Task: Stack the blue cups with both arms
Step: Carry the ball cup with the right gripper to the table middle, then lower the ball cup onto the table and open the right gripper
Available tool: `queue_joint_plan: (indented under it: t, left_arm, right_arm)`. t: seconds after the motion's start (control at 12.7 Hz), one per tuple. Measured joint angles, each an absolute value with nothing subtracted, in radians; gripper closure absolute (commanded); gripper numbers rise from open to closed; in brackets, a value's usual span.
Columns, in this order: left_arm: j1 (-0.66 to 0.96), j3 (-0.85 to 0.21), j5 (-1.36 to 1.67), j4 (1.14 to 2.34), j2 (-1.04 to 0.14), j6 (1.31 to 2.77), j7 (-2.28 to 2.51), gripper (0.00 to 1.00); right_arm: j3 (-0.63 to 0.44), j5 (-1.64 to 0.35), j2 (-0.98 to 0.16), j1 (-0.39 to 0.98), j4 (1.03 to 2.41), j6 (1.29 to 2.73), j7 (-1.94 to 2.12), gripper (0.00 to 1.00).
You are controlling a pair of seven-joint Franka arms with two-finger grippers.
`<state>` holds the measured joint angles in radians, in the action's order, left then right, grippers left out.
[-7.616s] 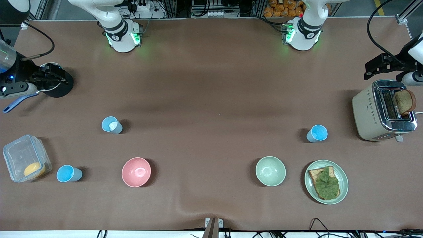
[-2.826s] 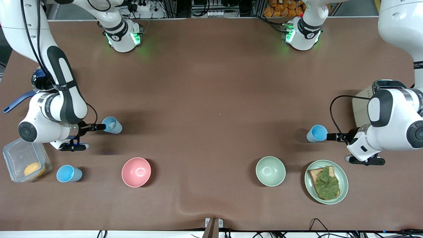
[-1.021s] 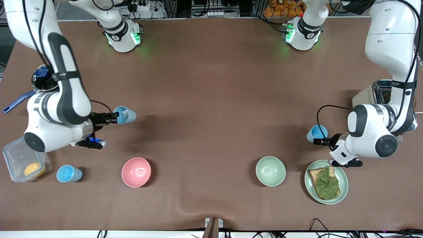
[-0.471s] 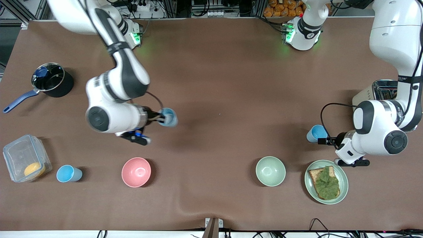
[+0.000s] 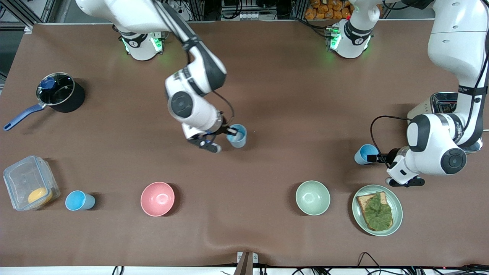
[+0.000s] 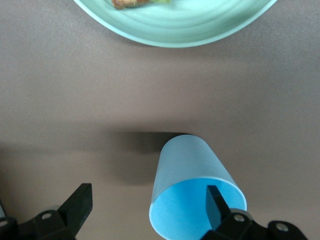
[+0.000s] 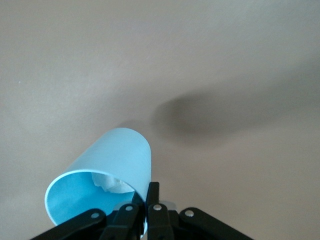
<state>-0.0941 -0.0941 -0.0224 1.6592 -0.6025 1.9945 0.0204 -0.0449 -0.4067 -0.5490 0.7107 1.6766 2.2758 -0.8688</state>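
1. Right gripper [image 5: 229,132] pinches a cup [image 5: 237,135] by its rim over mid-table; keep it level.
2. Left gripper [image 5: 376,157], jaws wide astride another cup [image 5: 365,154] beside the plate [image 5: 397,206], should close squarely.

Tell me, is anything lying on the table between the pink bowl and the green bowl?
No. In the front view only bare brown table lies between the pink bowl and the green bowl.

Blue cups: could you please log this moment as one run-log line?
right hand: shut on carried cup, mid-table | left hand: open, one finger inside standing cup | third cup: untouched
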Motion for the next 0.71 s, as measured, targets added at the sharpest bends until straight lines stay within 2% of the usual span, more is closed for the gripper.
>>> queue_joint_plan:
  t: [0.24,0.47,0.55,0.63,0.71]
  left_arm:
    - [-0.094,-0.094,-0.022,1.695,-0.593,2.029,0.02,0.0]
    - [-0.094,-0.095,-0.022,1.738,-0.592,2.098,0.01,0.0]
    - [-0.094,-0.095,-0.022,1.744,-0.592,2.11,0.002,0.0]
    - [-0.094,-0.096,-0.022,1.749,-0.591,2.124,0.001,0.0]
    - [-0.094,-0.096,-0.022,1.754,-0.59,2.133,0.0,0.1]
  right_arm:
    - [-0.046,-0.407,-0.611,0.762,1.692,2.401,-0.959,1.0]
    - [-0.046,-0.407,-0.646,0.776,1.692,2.437,-0.979,0.99]
    - [-0.047,-0.408,-0.647,0.776,1.692,2.437,-0.979,0.15]
    - [-0.047,-0.409,-0.647,0.776,1.691,2.436,-0.98,0.0]
    - [-0.051,-0.409,-0.648,0.776,1.689,2.437,-0.98,0.0]
